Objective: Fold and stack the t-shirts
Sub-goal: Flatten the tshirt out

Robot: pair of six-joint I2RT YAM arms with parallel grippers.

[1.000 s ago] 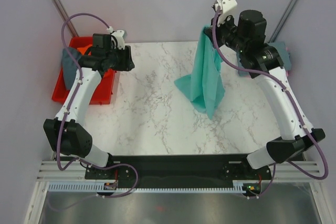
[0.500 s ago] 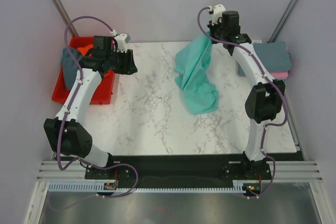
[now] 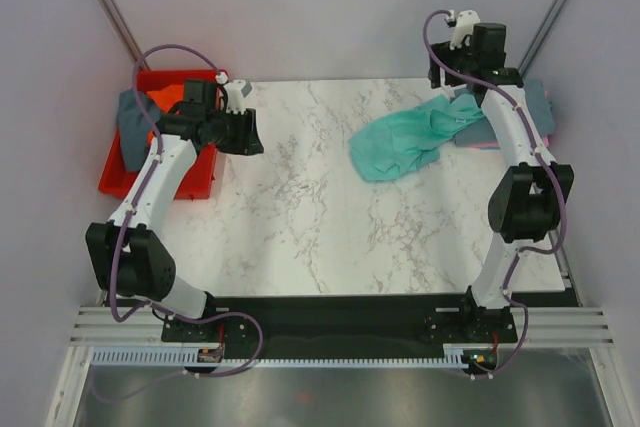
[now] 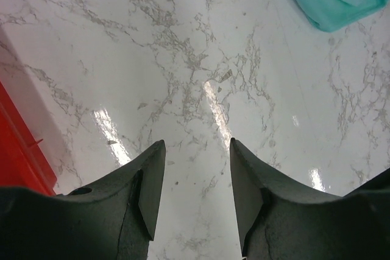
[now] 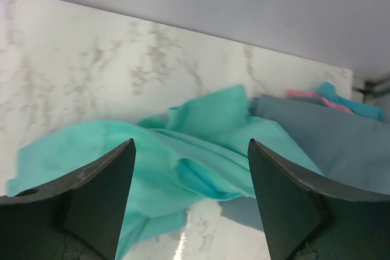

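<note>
Bright even light, glare streaks on tabletop [image 4: 183, 47]

The white marble-patterned table [image 3: 300, 217] carries a crumpled teal t-shirt [image 3: 405, 142] at about 1 o'clock, spread loosely with its right end running up against a folded pile at 2 to 3 o'clock. That pile is a slate blue-grey shirt [image 5: 341, 147] lying on a pink shirt [image 5: 303, 94]. A red bin [image 3: 115, 177] sits at the 9 to 10 o'clock edge, though whether it rests on the marble is unclear.
</note>
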